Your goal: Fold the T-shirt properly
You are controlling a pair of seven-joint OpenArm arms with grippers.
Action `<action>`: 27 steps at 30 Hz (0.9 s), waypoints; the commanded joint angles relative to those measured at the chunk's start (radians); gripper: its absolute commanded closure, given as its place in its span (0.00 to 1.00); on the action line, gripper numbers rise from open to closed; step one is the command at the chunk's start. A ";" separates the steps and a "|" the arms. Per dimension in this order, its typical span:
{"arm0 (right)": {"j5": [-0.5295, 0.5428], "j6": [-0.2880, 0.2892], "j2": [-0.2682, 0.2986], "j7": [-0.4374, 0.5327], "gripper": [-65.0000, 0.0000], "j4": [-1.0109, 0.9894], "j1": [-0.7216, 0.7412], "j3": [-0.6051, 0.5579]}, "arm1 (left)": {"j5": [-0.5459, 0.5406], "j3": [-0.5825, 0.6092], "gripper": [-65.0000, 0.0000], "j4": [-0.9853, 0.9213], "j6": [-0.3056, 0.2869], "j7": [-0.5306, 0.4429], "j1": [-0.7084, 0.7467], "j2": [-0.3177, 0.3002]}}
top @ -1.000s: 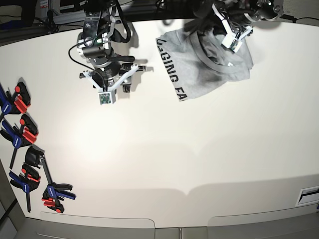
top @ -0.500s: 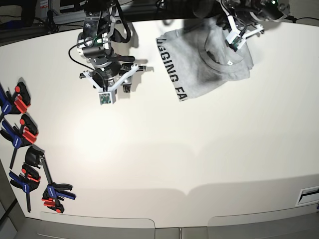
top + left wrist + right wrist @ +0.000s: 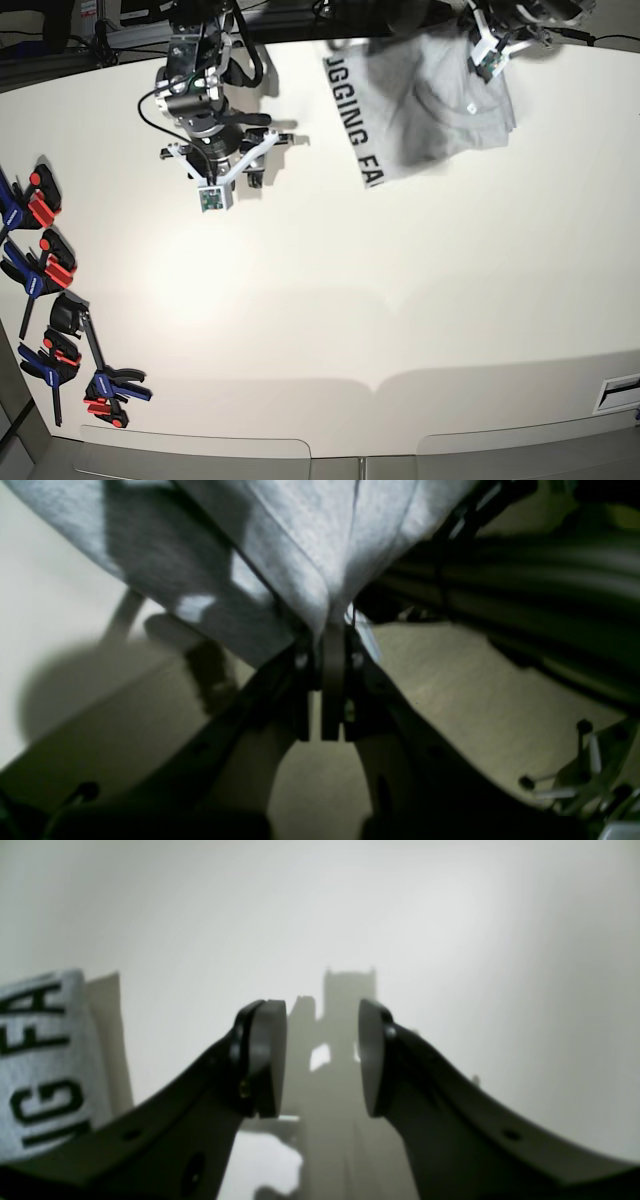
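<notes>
The light grey T-shirt (image 3: 425,100) lies bunched at the table's far right, its dark lettering (image 3: 350,110) running along its left edge. My left gripper (image 3: 483,40) is over the shirt's far right part, near the table's back edge. In the left wrist view it (image 3: 332,647) is shut on a pinched fold of the grey fabric (image 3: 310,545), which hangs lifted off the table. My right gripper (image 3: 268,157) hovers left of the shirt, apart from it. In the right wrist view it (image 3: 322,1055) is open and empty, with the lettered shirt edge (image 3: 40,1065) at the left.
Several blue, black and red clamps (image 3: 45,275) lie along the table's left edge. A white fixture (image 3: 620,392) sits at the front right corner. Dark cables and frame (image 3: 525,580) run behind the table's back edge near my left gripper.
My left gripper has moved toward the back edge and to the right, dragging the pinched shirt with it. The shirt has shifted back and right. The right arm has not moved.
</notes>
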 commanded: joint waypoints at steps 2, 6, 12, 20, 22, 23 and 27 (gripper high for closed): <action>0.008 0.001 0.000 0.024 0.66 0.019 0.011 -0.002 | -0.009 -0.004 0.98 0.035 -0.001 -0.017 0.020 -0.003; 0.008 0.001 0.000 0.025 0.66 0.019 0.012 -0.002 | -0.008 -0.004 0.57 0.042 -0.002 -0.032 0.015 -0.003; 0.008 0.001 0.001 0.029 0.66 0.019 0.017 -0.002 | 0.161 -0.004 0.48 0.052 0.000 -0.044 0.015 -0.003; 0.148 0.221 0.038 0.044 0.81 0.019 0.102 -0.035 | 0.409 -0.006 1.00 0.138 0.129 -0.142 0.015 -0.003; 0.215 0.316 0.053 0.042 1.00 0.019 0.127 -0.081 | 0.396 -0.006 1.00 0.138 0.155 -0.177 0.015 -0.003; 0.243 0.356 0.055 0.037 1.00 0.019 0.134 -0.108 | 0.374 -0.006 1.00 0.138 0.156 -0.198 0.015 -0.003; 0.269 0.433 0.056 0.031 1.00 0.014 0.142 -0.250 | 0.122 -0.004 1.00 0.138 0.097 -0.280 0.013 0.002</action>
